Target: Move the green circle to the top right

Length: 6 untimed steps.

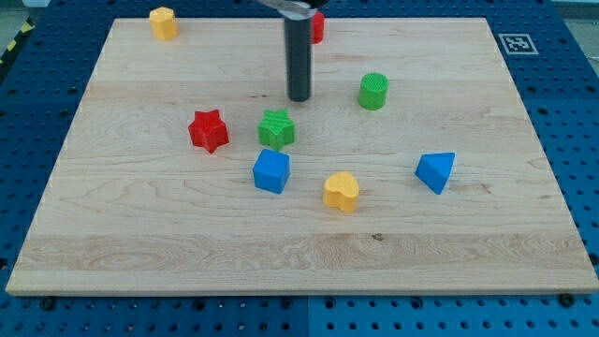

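The green circle (373, 91) is a short green cylinder standing right of the board's middle, in its upper half. My tip (299, 97) is at the end of the dark rod, to the left of the green circle and clear of it. The green star (276, 128) lies just below and left of my tip, not touching it.
A red star (209, 130) lies left of the green star. A blue cube (271, 170), a yellow heart (342, 191) and a blue triangle (435, 171) lie lower down. A yellow block (164, 22) is at the top left. A red block (317, 26) shows partly behind the rod.
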Each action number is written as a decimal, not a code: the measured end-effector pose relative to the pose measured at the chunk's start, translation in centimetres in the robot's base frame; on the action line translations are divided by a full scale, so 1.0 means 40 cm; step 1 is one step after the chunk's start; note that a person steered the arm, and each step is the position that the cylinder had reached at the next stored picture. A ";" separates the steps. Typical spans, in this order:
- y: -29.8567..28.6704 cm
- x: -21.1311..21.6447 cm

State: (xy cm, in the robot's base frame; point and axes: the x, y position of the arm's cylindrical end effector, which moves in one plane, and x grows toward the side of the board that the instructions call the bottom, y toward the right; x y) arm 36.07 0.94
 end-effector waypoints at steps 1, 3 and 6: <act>0.126 0.000; 0.260 0.067; 0.466 -0.054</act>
State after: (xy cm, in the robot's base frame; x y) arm 33.90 19.57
